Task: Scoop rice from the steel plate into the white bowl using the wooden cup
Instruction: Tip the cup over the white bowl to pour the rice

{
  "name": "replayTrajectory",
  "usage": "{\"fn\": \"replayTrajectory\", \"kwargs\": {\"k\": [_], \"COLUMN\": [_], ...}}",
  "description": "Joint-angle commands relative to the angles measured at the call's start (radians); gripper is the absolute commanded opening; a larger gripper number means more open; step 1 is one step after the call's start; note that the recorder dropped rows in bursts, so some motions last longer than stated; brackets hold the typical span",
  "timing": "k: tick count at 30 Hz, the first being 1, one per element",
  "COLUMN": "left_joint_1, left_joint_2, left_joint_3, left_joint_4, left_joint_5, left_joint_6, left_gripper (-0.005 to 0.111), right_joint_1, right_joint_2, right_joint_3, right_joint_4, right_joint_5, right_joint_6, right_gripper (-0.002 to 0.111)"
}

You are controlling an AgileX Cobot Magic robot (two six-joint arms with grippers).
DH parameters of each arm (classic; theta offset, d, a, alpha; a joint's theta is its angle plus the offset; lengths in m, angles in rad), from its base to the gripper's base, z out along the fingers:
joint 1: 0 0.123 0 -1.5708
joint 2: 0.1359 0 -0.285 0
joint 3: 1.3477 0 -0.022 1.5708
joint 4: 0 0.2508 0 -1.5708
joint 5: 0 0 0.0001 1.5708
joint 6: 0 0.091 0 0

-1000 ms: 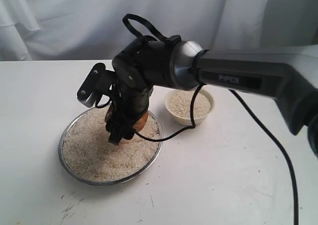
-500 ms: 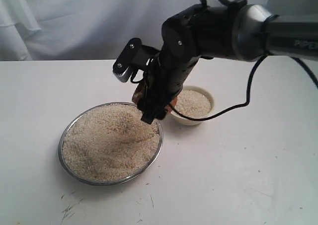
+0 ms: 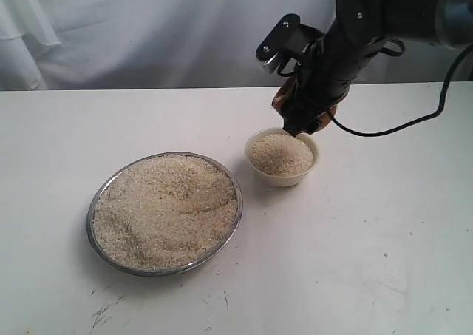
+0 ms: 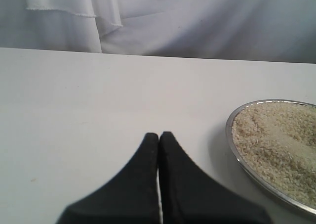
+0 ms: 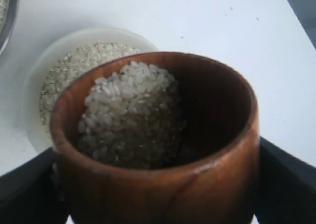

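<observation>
- Nearest, the steel plate (image 3: 90,215) on the bench (image 3: 355,261) holds rice (image 3: 166,209) heaped for scooping.
- Beyond it, the white bowl (image 3: 284,180) sits part-filled.
- The right gripper (image 3: 304,112), jaws wide, clamps the rice-filled wooden cup (image 5: 163,184) over the bowl's far rim, ready to tip; the left gripper (image 4: 159,140) is closed and empty.

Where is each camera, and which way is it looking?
Exterior: above the table, looking down toward the curtain; right arm shows.
Left wrist: low over the table, facing curtain and steel plate; shut left fingers show.
Right wrist: behind the wooden cup, looking into its rice; right fingers flank it.
Shared: exterior and right wrist see cup and white bowl.
</observation>
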Motion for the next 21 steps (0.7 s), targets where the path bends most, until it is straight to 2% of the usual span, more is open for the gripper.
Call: {"fn": "replayTrajectory", "kwargs": {"k": [1, 9, 21], "left_joint_1": [-0.003, -0.003, -0.003], "left_joint_2": [-0.004, -0.004, -0.004], "left_joint_3": [0.005, 0.005, 0.005], "left_joint_4": [0.000, 0.000, 0.000], "left_joint_5": [-0.006, -0.006, -0.006], "left_joint_6": [0.000, 0.000, 0.000], "left_gripper": [0.000, 0.000, 0.000], "right_joint_1": [-0.022, -0.019, 0.026], "right_joint_2": [-0.015, -0.011, 0.015], "right_joint_3": [0.006, 0.055, 0.059], "right_joint_4": [-0.037, -0.228, -0.269], "right_joint_5": [-0.009, -0.020, -0.068], "right_joint_6": [-0.010, -0.016, -0.040], "right_gripper": [0.000, 0.000, 0.000]}}
